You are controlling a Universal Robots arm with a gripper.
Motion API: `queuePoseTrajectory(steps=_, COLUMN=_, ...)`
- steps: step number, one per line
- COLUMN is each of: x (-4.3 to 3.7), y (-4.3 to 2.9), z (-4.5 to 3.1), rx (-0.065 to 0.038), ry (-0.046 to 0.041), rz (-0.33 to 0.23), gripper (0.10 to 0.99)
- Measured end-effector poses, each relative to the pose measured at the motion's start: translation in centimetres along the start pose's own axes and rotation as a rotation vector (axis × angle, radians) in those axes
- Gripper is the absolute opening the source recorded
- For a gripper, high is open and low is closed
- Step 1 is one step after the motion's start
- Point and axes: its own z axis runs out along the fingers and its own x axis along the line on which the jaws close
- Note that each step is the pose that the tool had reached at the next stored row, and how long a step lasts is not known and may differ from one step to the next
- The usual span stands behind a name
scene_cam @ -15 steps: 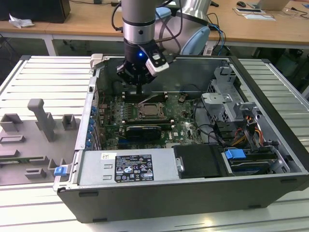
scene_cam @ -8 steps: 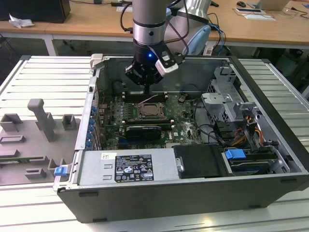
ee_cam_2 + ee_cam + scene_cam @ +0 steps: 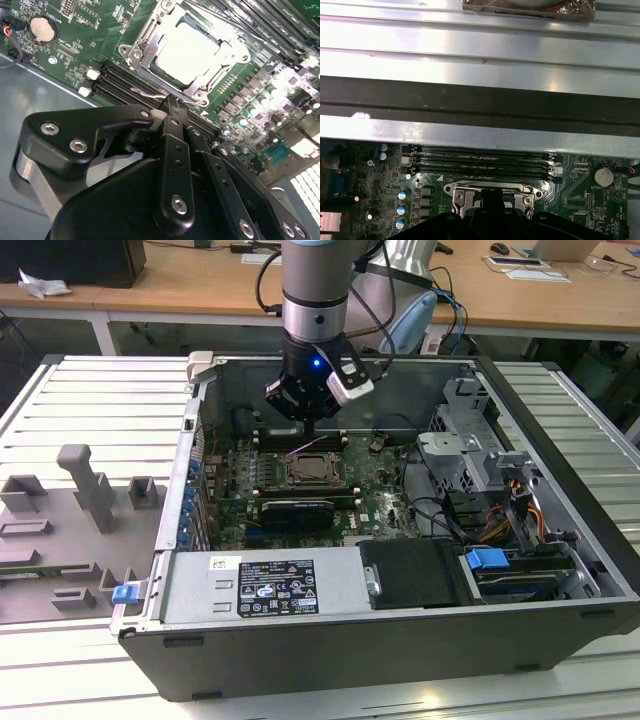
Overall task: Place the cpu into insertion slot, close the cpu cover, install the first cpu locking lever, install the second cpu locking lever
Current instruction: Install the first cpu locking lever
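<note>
Hanging inside the open computer case (image 3: pixel 330 665), I list what I see.

My gripper (image 3: pixel 310 424): the jaws are pressed together tip to tip, as the second wrist view shows (image 3: pixel 170 103). A thin wire locking lever (image 3: pixel 150 93) lies at my tip. It seems to touch it, though I cannot tell whether I pinch it.

The cpu (image 3: pixel 187 47): its pale silver top is seated flat in the insertion slot (image 3: pixel 296 472), at six o'clock from my tip in the exterior view.

The cpu cover (image 3: pixel 147 37): folded down, framing the chip.

Memory slots (image 3: pixel 480 160): long and black, at twelve o'clock from the socket in the exterior view, on the green board (image 3: pixel 80 30).
</note>
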Motion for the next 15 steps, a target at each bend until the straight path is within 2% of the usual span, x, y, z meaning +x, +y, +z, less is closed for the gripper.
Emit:
queuePoseTrajectory(steps=13, x=-0.08, y=-0.03, z=0.38, rx=-0.002, ry=-0.0001, rz=0.0, gripper=0.106)
queuePoseTrajectory(steps=14, x=-0.09, y=-0.03, z=0.42, rx=-0.005, ry=-0.0003, rz=0.0, gripper=0.106)
queuePoseTrajectory(steps=15, x=-0.09, y=-0.04, z=0.46, rx=-0.013, ry=-0.0006, rz=0.0, gripper=0.106)
